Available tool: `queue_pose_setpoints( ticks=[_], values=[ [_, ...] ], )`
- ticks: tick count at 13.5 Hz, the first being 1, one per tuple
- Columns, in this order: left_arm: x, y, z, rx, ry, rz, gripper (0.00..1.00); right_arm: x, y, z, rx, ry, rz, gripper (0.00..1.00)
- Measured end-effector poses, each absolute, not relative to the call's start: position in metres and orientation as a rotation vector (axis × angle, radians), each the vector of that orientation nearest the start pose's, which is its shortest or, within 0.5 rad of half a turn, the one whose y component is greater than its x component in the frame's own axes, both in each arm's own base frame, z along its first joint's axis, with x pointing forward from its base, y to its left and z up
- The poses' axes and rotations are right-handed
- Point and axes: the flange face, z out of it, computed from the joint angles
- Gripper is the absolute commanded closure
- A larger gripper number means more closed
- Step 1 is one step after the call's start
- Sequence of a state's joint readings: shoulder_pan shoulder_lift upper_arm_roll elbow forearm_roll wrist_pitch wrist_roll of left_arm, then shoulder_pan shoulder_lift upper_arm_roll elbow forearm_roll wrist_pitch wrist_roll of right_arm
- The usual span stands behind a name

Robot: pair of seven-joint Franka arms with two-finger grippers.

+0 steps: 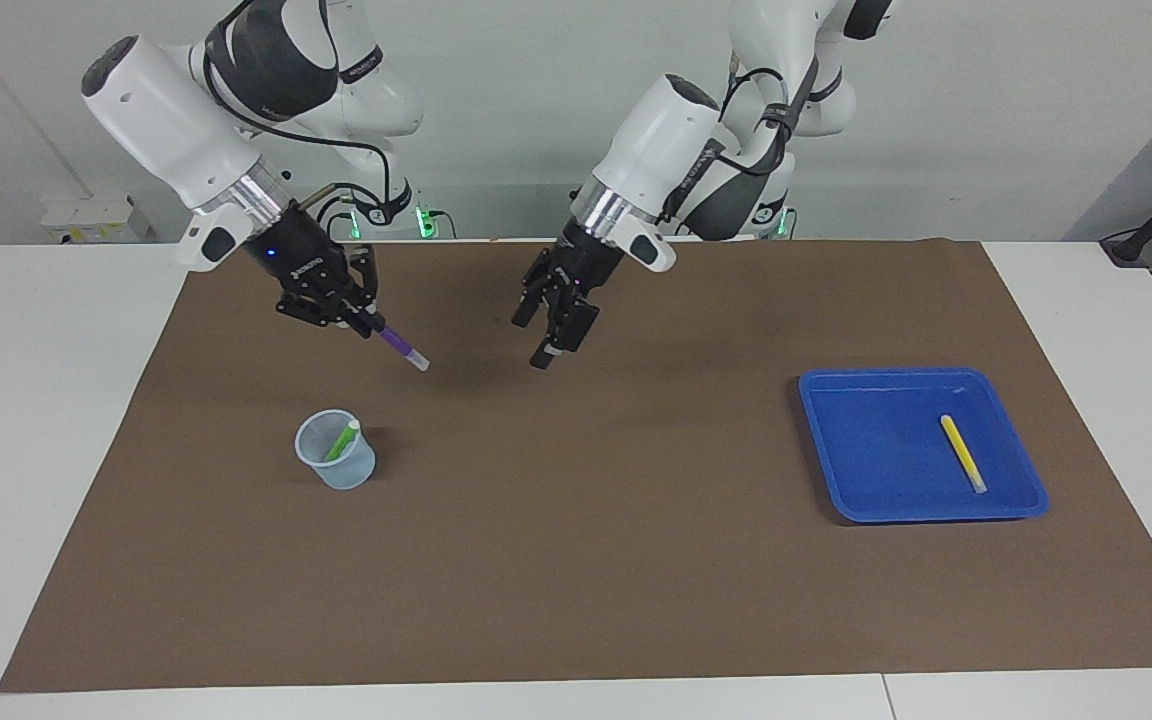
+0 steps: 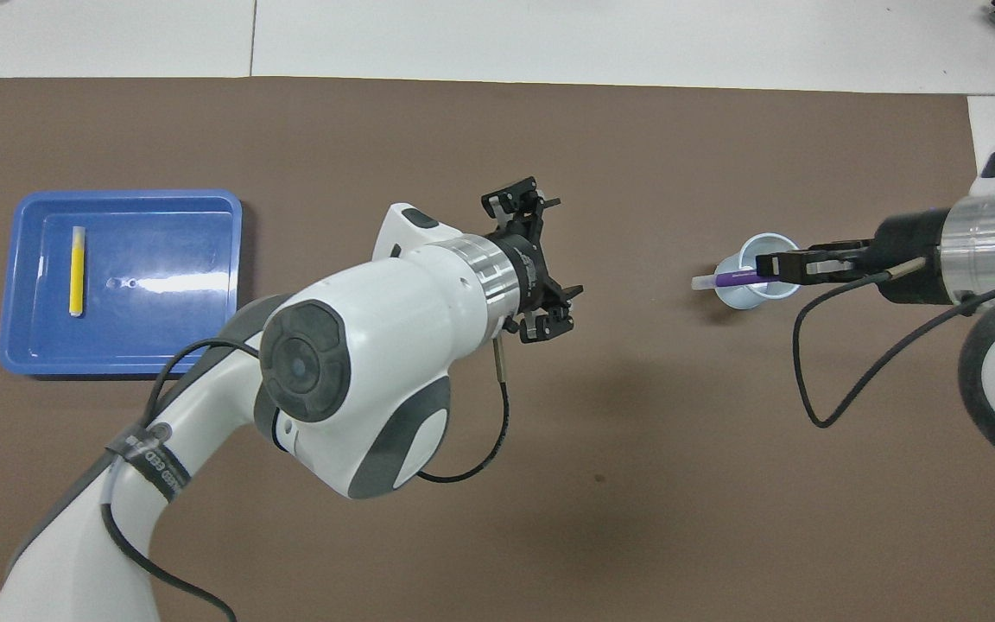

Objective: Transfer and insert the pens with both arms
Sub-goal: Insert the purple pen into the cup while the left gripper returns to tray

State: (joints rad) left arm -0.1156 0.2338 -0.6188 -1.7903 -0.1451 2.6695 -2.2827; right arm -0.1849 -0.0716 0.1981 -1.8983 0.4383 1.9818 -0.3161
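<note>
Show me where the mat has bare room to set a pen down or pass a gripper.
Bare brown mat lies between the cup and blue tray. Crowding is around the cup: the right gripper holds the purple pen there. The left gripper, open, hangs over mid-mat.

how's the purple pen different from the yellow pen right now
The purple pen is up in the air, clamped in the right gripper; the yellow pen lies loose in the blue tray. The purple one tilts, pale end downward, over the mat near the cup; the yellow one lies flat. Both are slim markers with a pale end.
</note>
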Motion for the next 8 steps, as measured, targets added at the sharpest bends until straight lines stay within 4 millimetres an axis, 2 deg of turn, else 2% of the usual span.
queue_pose_setpoints(
  ticks=[2, 5, 8],
  values=[
    [0.531, -0.392, 0.520, 1.635, 1.850, -0.201, 0.00, 0.557, 0.015, 0.546, -2.859, -0.315, -0.287, 1.00],
    [0.543, -0.368, 0.517, 1.794, 1.773, -0.127, 0.00, 0.563, -0.007, 0.535, -2.970, -0.384, -0.283, 1.00],
    [0.564, -0.323, 0.509, 1.957, 1.708, -0.058, 0.00, 0.580, -0.017, 0.509, -3.022, -0.419, -0.294, 1.00]
  ],
)
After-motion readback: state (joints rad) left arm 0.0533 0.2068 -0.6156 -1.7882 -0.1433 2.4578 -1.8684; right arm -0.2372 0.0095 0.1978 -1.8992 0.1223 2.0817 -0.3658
